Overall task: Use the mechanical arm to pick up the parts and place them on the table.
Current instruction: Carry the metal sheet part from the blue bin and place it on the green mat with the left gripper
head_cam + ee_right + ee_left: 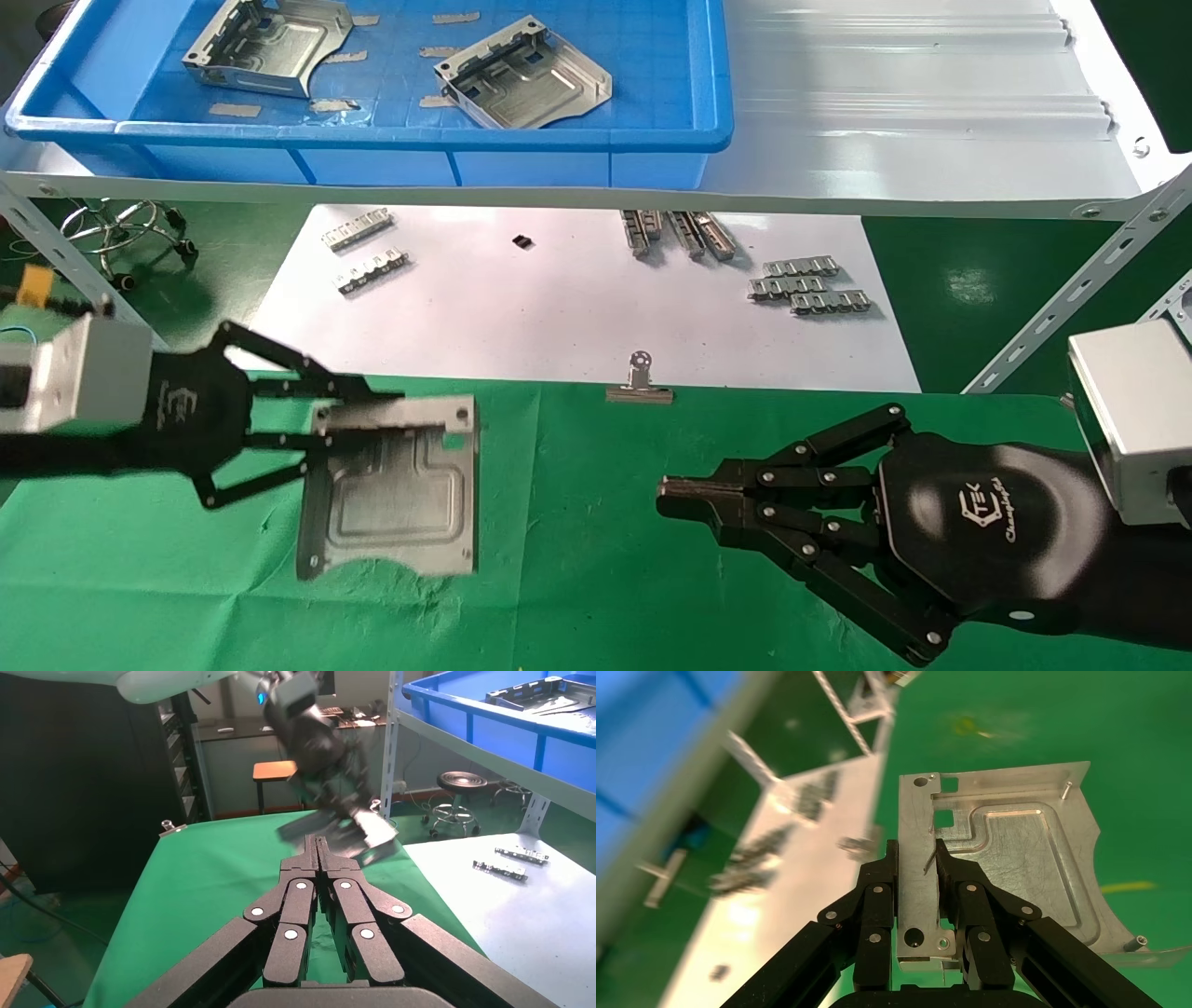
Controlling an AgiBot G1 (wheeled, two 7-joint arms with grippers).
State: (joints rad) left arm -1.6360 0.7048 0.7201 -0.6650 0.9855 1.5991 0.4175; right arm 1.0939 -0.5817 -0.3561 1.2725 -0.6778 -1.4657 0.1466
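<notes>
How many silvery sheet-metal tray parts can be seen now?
3: two lie in the blue plastic bin, left and right; the left gripper holds one over the green cloth table.

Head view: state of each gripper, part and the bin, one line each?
left gripper: shut on the held part, above the table
held part: gripped by one edge, over the green cloth
right gripper: shut, holding nothing, over the table
blue bin: on the white shelf, two parts inside
bin parts: lying loose, untouched
binder clip: at the cloth's far edge

Left tool (372,419) clamped, right tool (666,499) closed, both raised.
</notes>
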